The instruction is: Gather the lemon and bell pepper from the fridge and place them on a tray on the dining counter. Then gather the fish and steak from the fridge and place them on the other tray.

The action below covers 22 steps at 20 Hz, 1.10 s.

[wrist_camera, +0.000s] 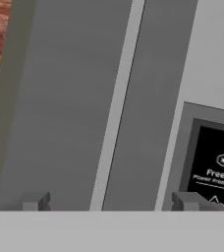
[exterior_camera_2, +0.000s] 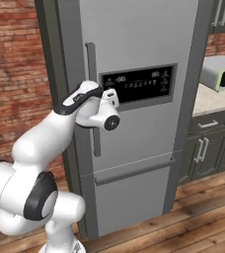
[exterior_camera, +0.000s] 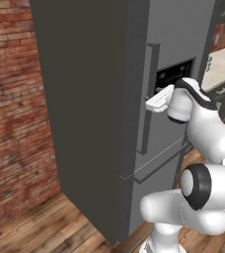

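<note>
The tall grey fridge (exterior_camera: 99,99) (exterior_camera_2: 134,34) stands with its doors closed, so the lemon, bell pepper, fish and steak are hidden. No tray or dining counter is in view. My gripper (exterior_camera: 156,103) (wrist_camera: 111,202) is open and reaches toward the upright door handle (exterior_camera: 151,94) (exterior_camera_2: 91,64). In the hand view the handle bar (wrist_camera: 118,108) runs up between my two spread fingertips (wrist_camera: 35,201), with nothing held. From the right base view the wrist covers the fingers.
A black dispenser panel (exterior_camera_2: 136,84) (wrist_camera: 214,167) sits right of the handle. A lower drawer handle (exterior_camera_2: 134,173) crosses the fridge. To the right are a counter with a grey-topped appliance (exterior_camera_2: 220,71) and dark cabinets (exterior_camera_2: 208,143). A brick wall (exterior_camera: 11,123) flanks the left.
</note>
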Available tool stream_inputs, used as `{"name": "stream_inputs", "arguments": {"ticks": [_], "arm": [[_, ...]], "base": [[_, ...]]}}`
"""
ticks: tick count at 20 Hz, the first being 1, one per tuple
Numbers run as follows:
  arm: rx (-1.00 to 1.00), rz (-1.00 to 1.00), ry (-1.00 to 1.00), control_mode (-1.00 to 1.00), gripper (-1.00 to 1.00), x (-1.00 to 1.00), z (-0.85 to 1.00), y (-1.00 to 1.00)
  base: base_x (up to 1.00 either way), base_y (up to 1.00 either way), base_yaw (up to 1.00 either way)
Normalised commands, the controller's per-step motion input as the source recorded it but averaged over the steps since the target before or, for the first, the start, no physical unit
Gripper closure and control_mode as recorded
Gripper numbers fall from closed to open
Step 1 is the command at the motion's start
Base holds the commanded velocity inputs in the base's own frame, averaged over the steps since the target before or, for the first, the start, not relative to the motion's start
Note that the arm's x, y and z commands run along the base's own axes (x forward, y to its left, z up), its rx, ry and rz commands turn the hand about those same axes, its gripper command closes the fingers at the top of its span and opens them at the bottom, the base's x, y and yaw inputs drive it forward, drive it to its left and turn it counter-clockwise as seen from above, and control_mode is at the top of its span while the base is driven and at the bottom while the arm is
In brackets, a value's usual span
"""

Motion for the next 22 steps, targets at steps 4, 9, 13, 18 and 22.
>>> {"name": "stream_inputs", "arguments": {"ticks": [4, 9, 13, 18, 22], "arm": [[0.00, 0.03, 0.00, -1.00, -1.00, 0.25, 0.00, 0.01], [0.00, 0.00, 0.00, -1.00, -1.00, 0.09, 0.00, 0.16], [-0.01, 0.00, 0.00, -1.00, 1.00, 0.05, 0.00, 0.28], [-0.01, 0.00, 0.00, -1.00, 1.00, 0.00, 0.00, 0.13], [0.00, -0.02, -0.07, -1.00, 1.00, -0.10, 0.02, -0.13]], "base": [[0.00, 0.00, 0.00], [0.00, 0.00, 0.00], [0.00, 0.00, 0.00], [0.00, 0.00, 0.00], [0.00, 0.00, 0.00]]}}
